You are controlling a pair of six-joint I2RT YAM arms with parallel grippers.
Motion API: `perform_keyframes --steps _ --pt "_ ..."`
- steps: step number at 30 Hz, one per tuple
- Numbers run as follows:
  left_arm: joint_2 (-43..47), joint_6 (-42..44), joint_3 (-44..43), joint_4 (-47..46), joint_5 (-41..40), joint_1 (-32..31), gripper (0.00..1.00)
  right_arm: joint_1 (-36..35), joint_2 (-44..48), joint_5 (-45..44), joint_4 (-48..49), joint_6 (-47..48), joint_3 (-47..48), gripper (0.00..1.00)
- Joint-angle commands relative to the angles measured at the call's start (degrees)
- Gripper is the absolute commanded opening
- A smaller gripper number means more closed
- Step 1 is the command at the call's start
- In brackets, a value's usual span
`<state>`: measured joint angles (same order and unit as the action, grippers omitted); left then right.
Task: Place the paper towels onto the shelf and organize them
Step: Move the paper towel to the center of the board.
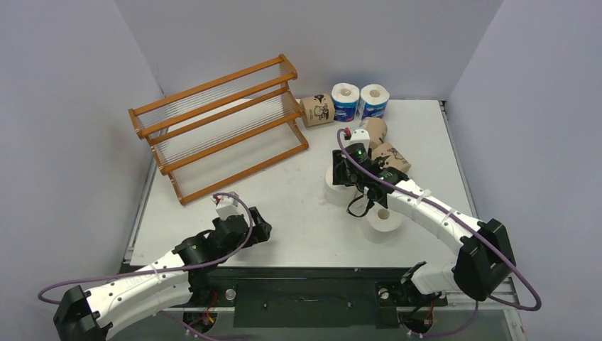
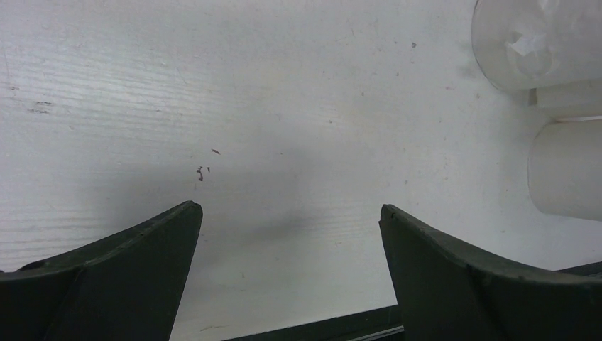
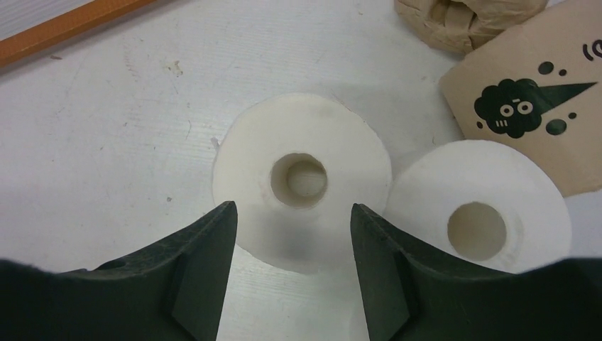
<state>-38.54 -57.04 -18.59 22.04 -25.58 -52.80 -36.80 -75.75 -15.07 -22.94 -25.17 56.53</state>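
Near the table's middle right, the right gripper (image 3: 291, 207) hung above a plain white upright paper towel roll with a hollow core (image 3: 248, 156), fingers partly spread, gripping nothing. A second plain white roll (image 3: 426, 199) stood just beside it. The left gripper (image 2: 287, 207) sat low over the white table (image 1: 284, 213), fingers spread wide. The orange-brown wooden three-tier shelf (image 1: 245, 174) stood rear left, well apart from both rolls
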Motion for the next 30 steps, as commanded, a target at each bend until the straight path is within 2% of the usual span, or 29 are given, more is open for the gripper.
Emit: perform_keyframes --steps 1,18,24,30 --pt "1.39 -1.53 -1.0 -1.22 0.68 -0.07 0.96 -0.35 -3.21 2.76 1.33 3.37 4.97 0.56" --pt "4.6 -0.09 -4.48 4.62 -2.45 -0.07 0.96 -2.7 -15.17 2.26 -4.73 5.59 12.77 0.55" --pt "5.13 0.64 -5.77 5.96 -3.8 0.03 0.96 -2.7 -17.7 1.89 -6.0 5.29 13.48 0.48" --pt "4.17 1.86 -7.08 4.06 -4.71 0.04 0.96 -4.56 -18.2 1.85 -7.16 5.45 14.77 0.3"
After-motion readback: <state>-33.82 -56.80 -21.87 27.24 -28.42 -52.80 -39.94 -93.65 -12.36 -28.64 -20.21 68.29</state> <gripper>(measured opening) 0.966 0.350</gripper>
